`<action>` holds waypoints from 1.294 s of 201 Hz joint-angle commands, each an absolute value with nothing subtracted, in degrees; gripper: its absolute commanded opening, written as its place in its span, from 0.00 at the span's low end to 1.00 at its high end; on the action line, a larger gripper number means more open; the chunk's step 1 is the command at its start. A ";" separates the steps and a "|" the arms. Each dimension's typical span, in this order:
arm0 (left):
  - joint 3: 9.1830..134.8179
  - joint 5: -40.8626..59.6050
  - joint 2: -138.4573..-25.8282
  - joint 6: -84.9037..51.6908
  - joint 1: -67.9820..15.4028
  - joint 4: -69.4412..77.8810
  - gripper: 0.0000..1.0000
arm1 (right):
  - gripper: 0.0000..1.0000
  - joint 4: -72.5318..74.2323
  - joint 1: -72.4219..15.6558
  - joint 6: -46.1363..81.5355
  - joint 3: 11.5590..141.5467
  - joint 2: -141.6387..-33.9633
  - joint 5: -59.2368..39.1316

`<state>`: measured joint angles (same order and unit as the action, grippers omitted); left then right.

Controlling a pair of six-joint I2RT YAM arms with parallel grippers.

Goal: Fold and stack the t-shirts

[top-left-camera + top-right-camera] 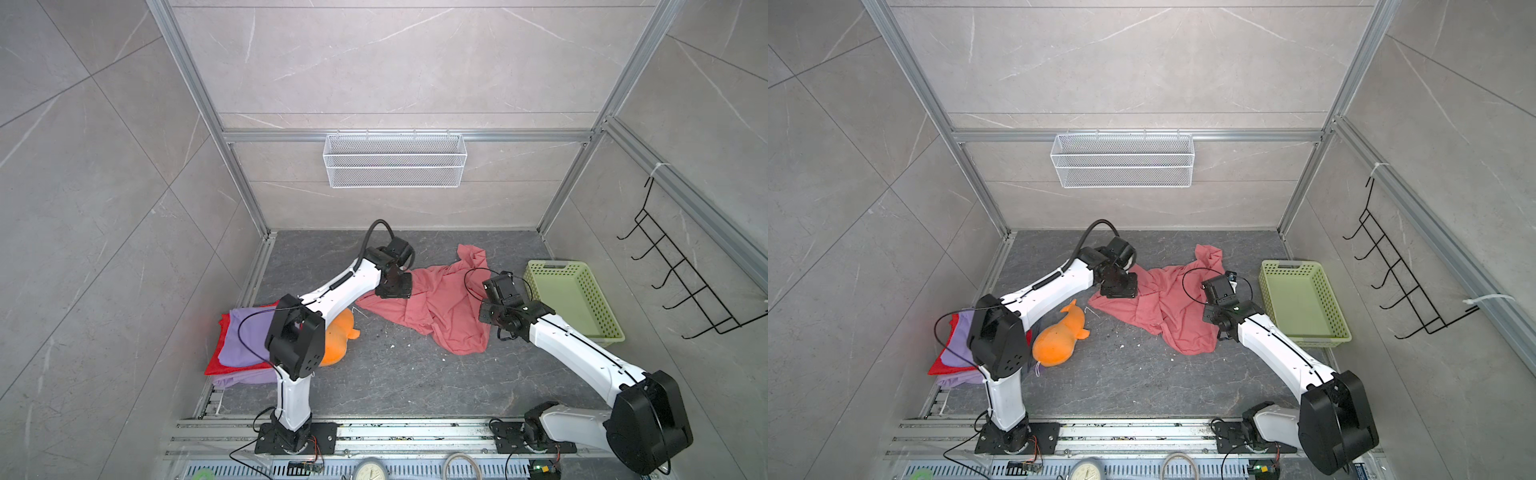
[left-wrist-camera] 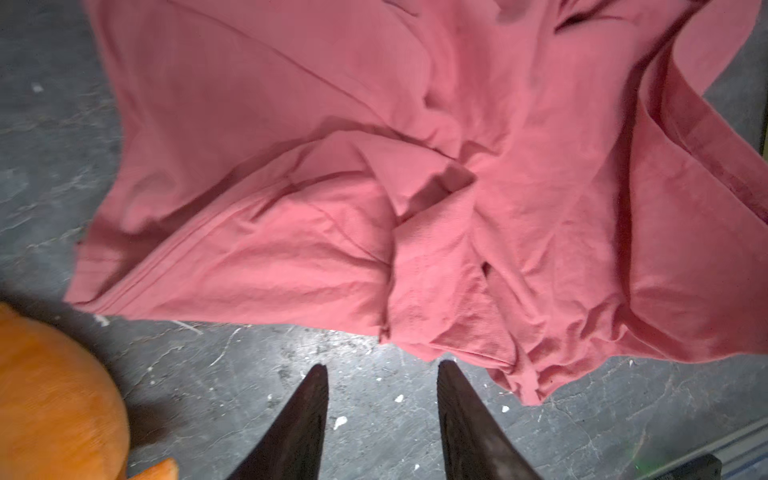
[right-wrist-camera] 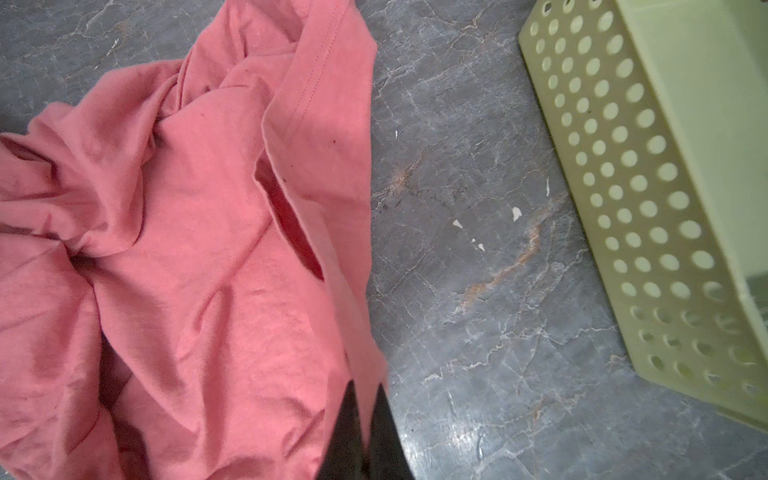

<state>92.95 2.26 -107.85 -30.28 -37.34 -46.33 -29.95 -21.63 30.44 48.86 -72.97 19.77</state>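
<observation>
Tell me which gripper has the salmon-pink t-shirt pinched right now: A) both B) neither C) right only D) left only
C: in the right wrist view the right gripper is shut on an edge of the salmon-pink t-shirt, while the left gripper stands open over bare floor just short of the cloth.

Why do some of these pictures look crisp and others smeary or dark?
In both top views: even light, sharp, yet the wide lens splays the frame posts. Left wrist view: pink t-shirt soft toward its far side, corners dim. Right wrist view: hem stitching crisp, fingers mere dark shapes.
</observation>
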 commanded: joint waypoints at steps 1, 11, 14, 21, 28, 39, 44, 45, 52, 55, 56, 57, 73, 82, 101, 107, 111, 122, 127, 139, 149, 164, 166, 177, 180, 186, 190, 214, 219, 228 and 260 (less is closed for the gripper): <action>87.58 7.74 -104.75 -32.88 -36.21 -38.02 0.45 | 0.00 -30.94 -21.25 30.05 50.62 -73.84 20.23; 86.55 10.36 -105.22 -33.41 -36.21 -34.92 0.45 | 0.00 -30.77 -21.27 29.99 50.84 -74.49 19.96; 86.38 10.87 -105.55 -33.73 -36.21 -34.21 0.45 | 0.00 -30.76 -21.27 29.97 50.86 -74.59 19.83; 86.39 12.05 -106.28 -34.18 -36.21 -32.67 0.45 | 0.00 -30.68 -21.28 29.99 50.98 -74.79 19.78; 86.40 12.96 -107.28 -34.31 -36.21 -31.35 0.45 | 0.00 -30.63 -21.29 30.09 50.88 -74.72 19.76; 86.63 13.81 -108.75 -35.05 -36.14 -29.89 0.45 | 0.00 -30.50 -21.19 30.06 50.62 -74.37 19.84; 86.74 14.17 -109.32 -35.11 -36.19 -29.18 0.44 | 0.00 -30.48 -21.18 30.06 50.62 -74.22 19.86; 86.74 14.25 -109.42 -35.13 -36.24 -29.01 0.45 | 0.00 -30.53 -21.23 30.06 50.62 -74.20 19.86; 86.54 14.03 -110.13 -35.40 -36.36 -27.68 0.44 | 0.00 -30.71 -21.11 30.09 50.62 -73.86 19.86; 86.56 13.52 -110.46 -35.62 -36.38 -27.39 0.44 | 0.00 -30.75 -21.03 30.13 50.58 -73.84 19.93; 86.56 13.35 -110.56 -35.61 -36.47 -27.27 0.44 | 0.00 -30.76 -21.01 30.08 50.61 -73.72 19.92; 86.57 13.18 -110.65 -35.64 -36.52 -27.26 0.44 | 0.00 -30.76 -21.01 30.08 50.61 -73.72 19.92; 86.81 10.03 -112.41 -35.42 -37.20 -26.69 0.44 | 0.00 -31.18 -20.75 30.11 50.62 -72.76 20.11; 86.73 10.39 -113.34 -35.68 -37.43 -25.80 0.44 | 0.00 -31.65 -20.65 30.27 50.77 -71.89 20.28; 86.02 12.23 -114.36 -36.73 -38.39 -22.28 0.44 | 0.00 -32.80 -20.34 30.06 51.14 -69.88 20.48; 86.16 12.49 -114.63 -36.82 -38.75 -21.63 0.43 | 0.00 -33.16 -20.24 29.93 51.26 -69.51 20.52; 86.33 12.49 -114.81 -36.91 -38.99 -21.39 0.41 | 0.00 -33.50 -20.16 29.89 51.32 -69.30 20.54; 86.95 12.24 -115.41 -36.95 -39.53 -21.36 0.34 | 0.00 -34.62 -19.83 29.73 51.67 -69.01 21.05; 87.20 12.15 -115.69 -36.92 -39.70 -21.36 0.29 | 0.00 -35.00 -19.84 29.74 51.70 -68.88 21.24; 87.52 11.75 -116.12 -37.02 -40.24 -21.80 0.14 | 0.00 -35.16 -19.82 29.62 51.47 -68.43 21.31; 87.47 11.35 -116.22 -36.53 -40.72 -21.79 0.08 | 0.00 -35.16 -19.79 29.65 51.19 -67.96 21.26; 87.49 11.26 -115.79 -36.48 -41.46 -22.33 0.00 | 0.00 -35.29 -19.74 29.64 50.78 -67.54 21.35; 87.53 11.36 -115.61 -36.41 -41.59 -22.37 0.00 | 0.00 -35.30 -19.70 29.62 50.75 -67.55 21.31; 87.60 10.61 -114.53 -35.96 -42.84 -22.64 0.00 | 0.00 -35.38 -19.61 29.55 50.48 -67.22 21.44; 87.85 10.51 -114.22 -35.71 -43.31 -22.90 0.00 | 0.00 -35.42 -19.61 29.54 50.37 -67.10 21.49; 88.53 10.30 -113.80 -34.57 -44.49 -23.63 0.00 | 0.00 -35.46 -19.53 29.47 50.25 -66.91 21.53; 89.36 9.65 -113.66 -33.92 -45.42 -24.47 0.00 | 0.00 -35.51 -19.51 29.42 50.18 -66.80 21.60; 94.69 8.43 -113.99 -30.35 -50.24 -31.24 0.00 | 0.00 -35.74 -19.25 29.03 49.45 -66.10 21.87; 95.12 8.61 -113.98 -29.71 -50.86 -31.92 0.02 | 0.00 -35.78 -19.23 29.00 49.26 -65.97 21.86; 96.03 9.17 -114.03 -28.69 -51.69 -33.49 0.14 | 0.00 -35.75 -19.11 28.92 48.92 -65.74 21.95; 94.63 2.88 -111.28 -27.32 -51.89 -37.79 0.41 | 0.00 -36.03 -18.72 28.18 48.76 -65.78 21.85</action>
